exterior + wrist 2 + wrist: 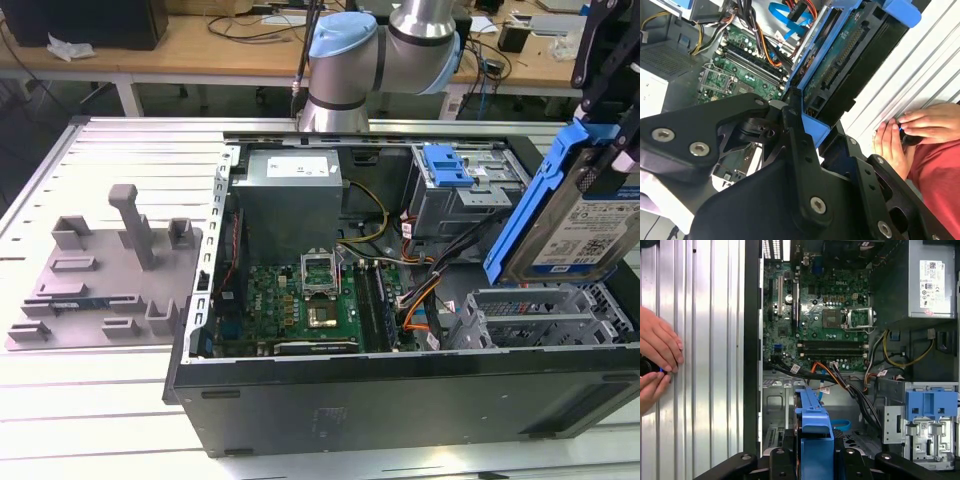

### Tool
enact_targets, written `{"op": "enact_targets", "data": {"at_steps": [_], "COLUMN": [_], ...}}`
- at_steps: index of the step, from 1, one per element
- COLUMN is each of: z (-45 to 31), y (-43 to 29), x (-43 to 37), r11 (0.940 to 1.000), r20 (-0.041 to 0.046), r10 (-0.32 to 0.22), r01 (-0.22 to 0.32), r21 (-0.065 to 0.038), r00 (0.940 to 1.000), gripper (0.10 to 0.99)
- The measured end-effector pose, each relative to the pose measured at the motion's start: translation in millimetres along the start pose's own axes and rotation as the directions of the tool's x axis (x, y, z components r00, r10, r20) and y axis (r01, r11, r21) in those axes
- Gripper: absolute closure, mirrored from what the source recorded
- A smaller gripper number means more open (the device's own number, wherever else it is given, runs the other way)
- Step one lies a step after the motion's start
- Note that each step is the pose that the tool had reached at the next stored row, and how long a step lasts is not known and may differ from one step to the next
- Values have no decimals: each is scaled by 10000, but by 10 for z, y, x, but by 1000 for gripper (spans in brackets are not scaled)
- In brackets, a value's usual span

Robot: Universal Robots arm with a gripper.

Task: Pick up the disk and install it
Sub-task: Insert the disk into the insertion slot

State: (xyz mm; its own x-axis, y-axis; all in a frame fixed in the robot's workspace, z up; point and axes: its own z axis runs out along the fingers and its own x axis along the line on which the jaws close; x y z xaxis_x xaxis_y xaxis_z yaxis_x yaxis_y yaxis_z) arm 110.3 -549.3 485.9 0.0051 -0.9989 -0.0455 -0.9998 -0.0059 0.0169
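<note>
An open black metal computer tower case (400,400) lies on its side on the ribbed grey table (100,420). At the exterior view's right, the black gripper (817,455) clenches the blue-framed silver rectangular disk (590,225) above the case. The disk's long axis is steep, its lower end leans left, and its label faces near. Both wrist views show a person's hands (657,355) on the table.

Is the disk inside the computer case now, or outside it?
Outside. The gripper holds the disk by its blue frame, tilted, above the open case.
</note>
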Motion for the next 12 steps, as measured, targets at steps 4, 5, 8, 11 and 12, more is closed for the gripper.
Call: {"op": "enact_targets", "data": {"at_steps": [4,5,8,11,12], "z": [9,12,14,17,19], "y": [0,0,0,-3,-4], "x": [-1,0,0,0,0], "r11": [10000,10000,10000,10000,10000], "r20": [59,59,60,59,59], "r10": [-2,-2,-4,-25,-35], "r01": [2,1,4,25,35], "r21": [6,6,5,5,4], "r00": [10000,10000,10000,10000,10000], "gripper": [718,718,718,718,718]}}
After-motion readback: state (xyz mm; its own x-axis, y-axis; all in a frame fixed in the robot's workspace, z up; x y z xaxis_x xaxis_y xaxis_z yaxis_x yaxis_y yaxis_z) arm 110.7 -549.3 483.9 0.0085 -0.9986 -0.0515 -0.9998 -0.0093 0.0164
